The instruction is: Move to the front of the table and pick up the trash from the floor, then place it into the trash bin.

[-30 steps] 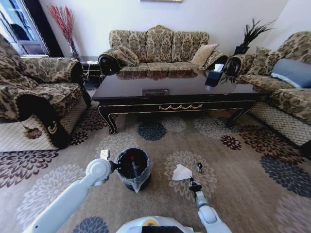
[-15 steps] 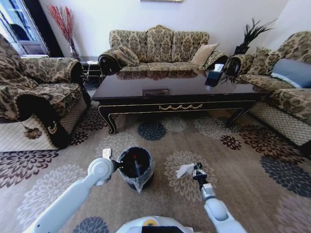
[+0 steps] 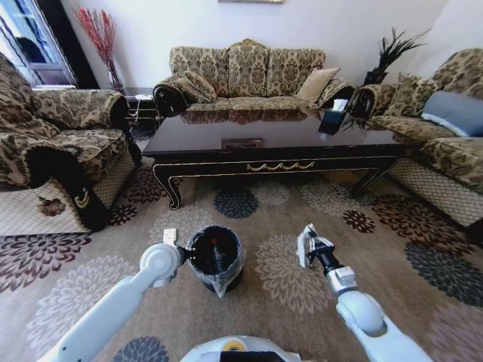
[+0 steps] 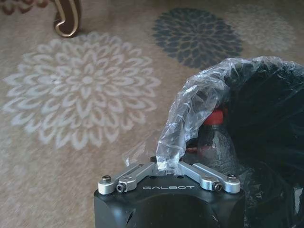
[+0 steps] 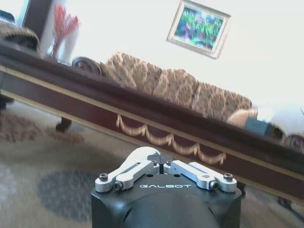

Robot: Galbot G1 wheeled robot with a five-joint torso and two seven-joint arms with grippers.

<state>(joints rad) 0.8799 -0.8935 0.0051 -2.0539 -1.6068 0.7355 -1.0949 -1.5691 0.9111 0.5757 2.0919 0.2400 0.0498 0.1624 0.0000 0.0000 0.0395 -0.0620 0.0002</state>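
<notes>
Lifted: crumpled white trash [image 3: 305, 244] in right gripper [image 3: 312, 247].

The trash bin [image 3: 216, 259] stands on the carpet [image 3: 392, 249] before the table's [image 3: 275, 143] front edge, toward its left corner. The left gripper [image 3: 179, 255] touches the bin's left rim, fingers pinching the bag liner [image 4: 190, 118]. To the bin's right, the right gripper [image 3: 310, 246] holds the paper scrap [image 3: 304, 243] above the carpet.

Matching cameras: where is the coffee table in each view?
Head view: the table spans the middle, before the sofa.
Left wrist view: its curved leg, beyond the pale carpet flower.
Right wrist view: its gold-trimmed front edge slants across, beyond the right gripper.
Shared landmark: the flowered carpet.
</notes>
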